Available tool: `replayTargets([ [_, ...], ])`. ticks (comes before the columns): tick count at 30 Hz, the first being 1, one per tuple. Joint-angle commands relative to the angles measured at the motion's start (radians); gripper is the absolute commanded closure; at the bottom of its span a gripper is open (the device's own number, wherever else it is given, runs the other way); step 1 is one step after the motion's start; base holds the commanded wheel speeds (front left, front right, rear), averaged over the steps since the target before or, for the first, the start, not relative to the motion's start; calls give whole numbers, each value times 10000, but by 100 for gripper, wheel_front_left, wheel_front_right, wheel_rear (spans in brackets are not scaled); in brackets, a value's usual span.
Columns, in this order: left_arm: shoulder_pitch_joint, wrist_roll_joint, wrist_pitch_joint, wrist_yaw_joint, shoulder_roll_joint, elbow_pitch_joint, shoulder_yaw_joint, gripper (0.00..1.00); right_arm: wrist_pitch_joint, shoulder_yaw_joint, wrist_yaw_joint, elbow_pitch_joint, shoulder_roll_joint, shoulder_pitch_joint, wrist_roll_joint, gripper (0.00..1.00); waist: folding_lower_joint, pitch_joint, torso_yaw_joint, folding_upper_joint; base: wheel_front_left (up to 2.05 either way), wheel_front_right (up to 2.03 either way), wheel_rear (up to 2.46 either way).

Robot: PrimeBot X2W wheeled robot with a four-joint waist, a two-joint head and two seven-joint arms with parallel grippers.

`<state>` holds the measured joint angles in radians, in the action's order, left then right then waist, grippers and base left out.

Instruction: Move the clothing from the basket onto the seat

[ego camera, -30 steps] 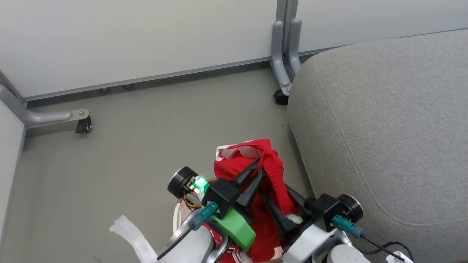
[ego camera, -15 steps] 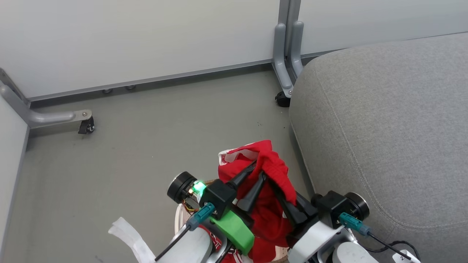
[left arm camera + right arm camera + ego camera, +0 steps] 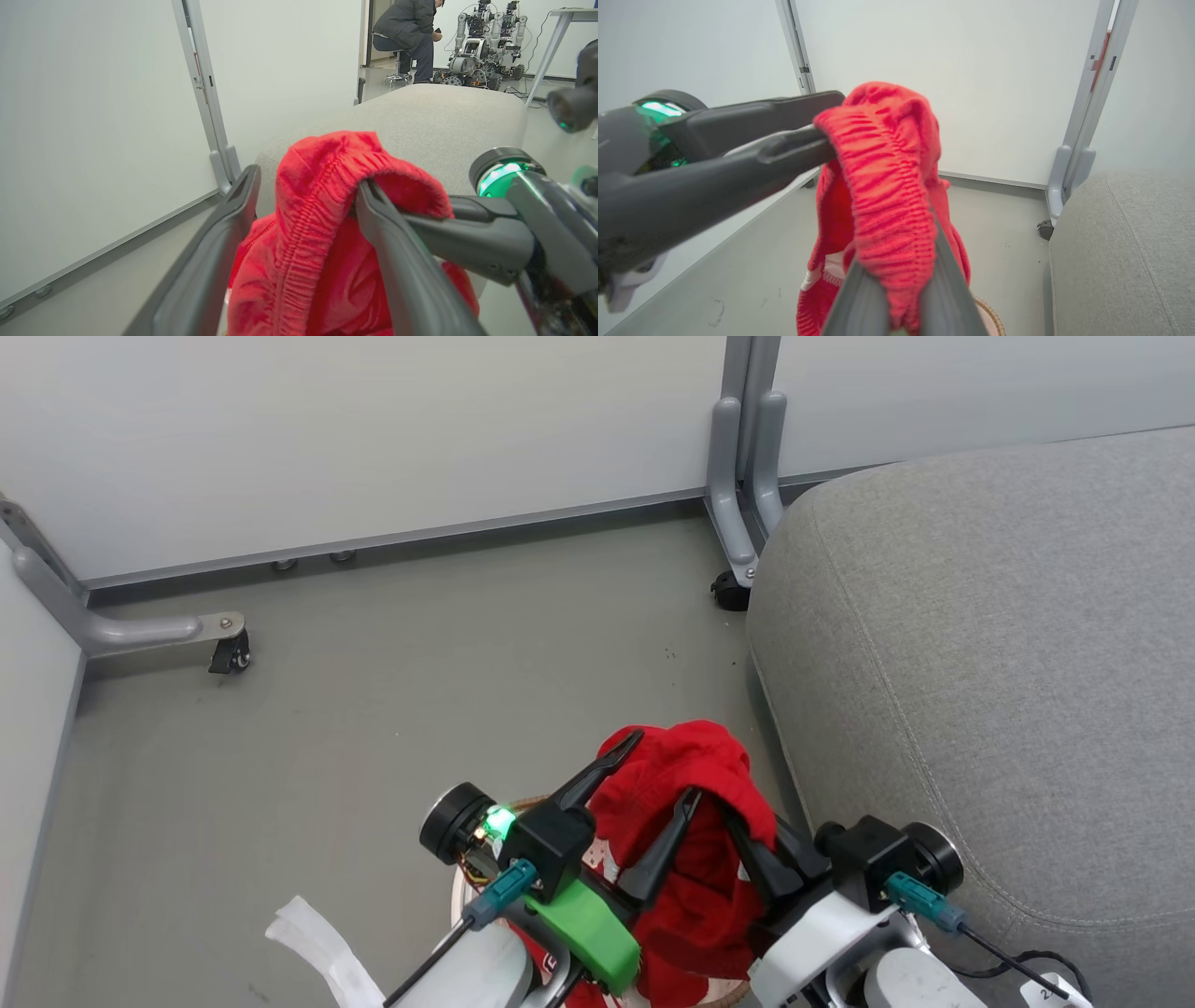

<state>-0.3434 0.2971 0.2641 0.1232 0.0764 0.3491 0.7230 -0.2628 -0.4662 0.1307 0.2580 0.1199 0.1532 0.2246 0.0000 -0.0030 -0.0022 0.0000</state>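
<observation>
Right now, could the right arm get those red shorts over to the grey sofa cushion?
Probably yes. The right hand is shut on the shorts, and the sofa cushion lies close on its right with nothing between. One snag: the open left hand has a finger under the waistband.

So the basket [image 3: 992, 317] is pretty much buried under the red shorts [image 3: 887, 186], just a sliver of brown rim peeking out. The right gripper [image 3: 901, 280] has its fingertips lost in the shorts' waistband. Right of the shorts, the seat [image 3: 1120, 256] runs off frame. Way behind them there's a person [image 3: 406, 32], tiny, head cropped.
</observation>
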Motion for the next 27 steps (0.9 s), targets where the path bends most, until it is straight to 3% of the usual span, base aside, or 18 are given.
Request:
replayTargets([
  [1,108,25,0,17,70,-27,12,0,-31,91,1,-54,31,-71,-86,100,0,0,-5,0,0,0,0],
  [11,218,183,-40,-101,205,-85,47,0,-31,974,1,-410,38,-152,-207,100,0,79,-559,0,0,0,0],
  [27,-200,206,-34,-224,429,-278,153,0,-31,2078,1,-2081,133,-571,-719,100,0,886,-3693,0,0,0,0],
])
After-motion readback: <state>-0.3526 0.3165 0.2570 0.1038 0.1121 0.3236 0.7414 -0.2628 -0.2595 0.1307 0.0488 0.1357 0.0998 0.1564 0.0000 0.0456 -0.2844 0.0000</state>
